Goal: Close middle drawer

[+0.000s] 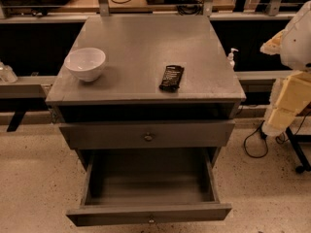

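The grey cabinet [146,47] stands in the middle of the view. The middle drawer [148,213] is pulled far out towards me. Its deep empty box [148,178] is exposed, and its low flat front carries a small round knob [151,221]. Above it, another drawer front [146,134] with a centre knob sits slightly out under the cabinet top. My gripper [286,103] hangs at the right edge of the view, to the right of the cabinet and apart from both drawers. It touches nothing.
A white bowl [85,63] and a black snack bag [171,77] rest on the cabinet top. A small pump bottle [232,57] stands behind its right corner. Cables [255,140] and a black stand leg [299,152] lie on the speckled floor at the right.
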Action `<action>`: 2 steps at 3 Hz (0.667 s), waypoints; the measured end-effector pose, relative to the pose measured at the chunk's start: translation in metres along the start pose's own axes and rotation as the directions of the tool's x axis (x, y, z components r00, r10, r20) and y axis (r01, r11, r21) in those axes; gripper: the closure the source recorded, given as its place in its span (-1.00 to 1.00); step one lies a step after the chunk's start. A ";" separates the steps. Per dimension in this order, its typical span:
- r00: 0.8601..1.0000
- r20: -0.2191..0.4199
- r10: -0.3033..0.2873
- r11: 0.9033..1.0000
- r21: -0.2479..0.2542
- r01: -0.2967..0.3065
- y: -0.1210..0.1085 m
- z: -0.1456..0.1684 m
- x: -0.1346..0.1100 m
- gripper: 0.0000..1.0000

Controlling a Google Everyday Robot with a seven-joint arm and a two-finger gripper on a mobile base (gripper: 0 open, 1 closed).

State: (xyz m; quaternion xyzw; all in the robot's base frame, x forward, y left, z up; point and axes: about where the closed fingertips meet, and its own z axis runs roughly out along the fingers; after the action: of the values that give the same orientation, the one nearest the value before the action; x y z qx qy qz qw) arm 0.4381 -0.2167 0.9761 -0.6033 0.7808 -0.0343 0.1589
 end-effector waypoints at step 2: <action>0.999 0.046 -0.003 1.000 -0.001 0.003 -0.002 0.016 -0.010 -1.00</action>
State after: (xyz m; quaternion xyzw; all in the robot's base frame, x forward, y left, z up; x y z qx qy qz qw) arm 0.4464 -0.2054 0.9635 -0.6051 0.7760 -0.0202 0.1766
